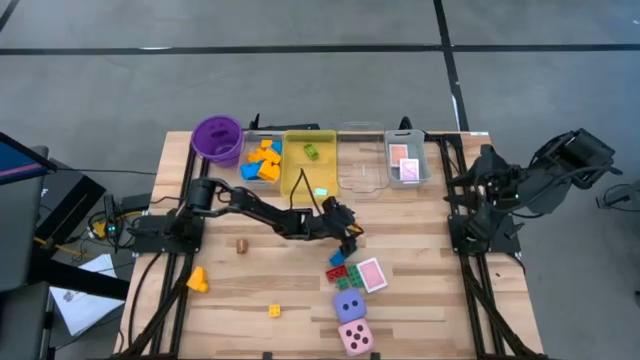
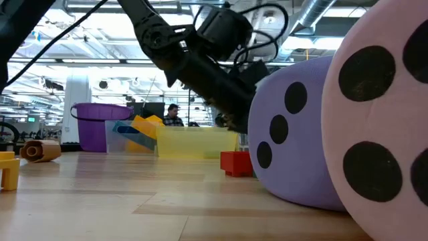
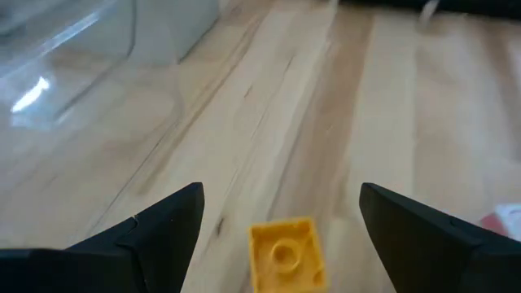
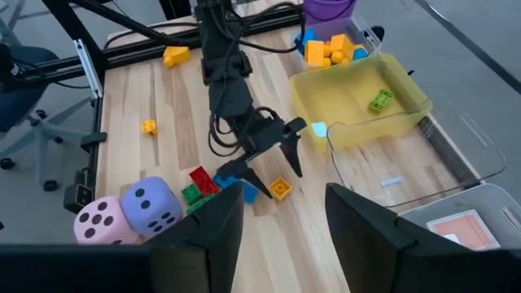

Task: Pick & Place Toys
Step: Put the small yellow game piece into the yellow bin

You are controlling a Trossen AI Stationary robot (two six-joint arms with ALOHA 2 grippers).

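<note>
My left gripper (image 1: 349, 240) is open, low over the table's middle, its fingers pointing down on either side of a small yellow brick (image 3: 283, 253), which lies flat on the wood and also shows in the right wrist view (image 4: 280, 189). Gaps show between the brick and both fingers. Close by on the near side lie a blue brick (image 1: 337, 259), red and green bricks (image 1: 340, 273), a pink-backed card (image 1: 371, 274), the purple die (image 1: 349, 305) and the pink die (image 1: 356, 337). My right gripper (image 4: 281, 236) is open and empty, held back at the table's right edge.
Along the far edge stand a purple cup (image 1: 217, 138), a clear tray of orange and blue bricks (image 1: 262, 160), a yellow tray (image 1: 300, 180) holding a green brick, and two clear trays (image 1: 362, 170), one with cards (image 1: 407, 165). Yellow bricks (image 1: 197, 280) and a brown roll (image 1: 241, 244) lie at the left.
</note>
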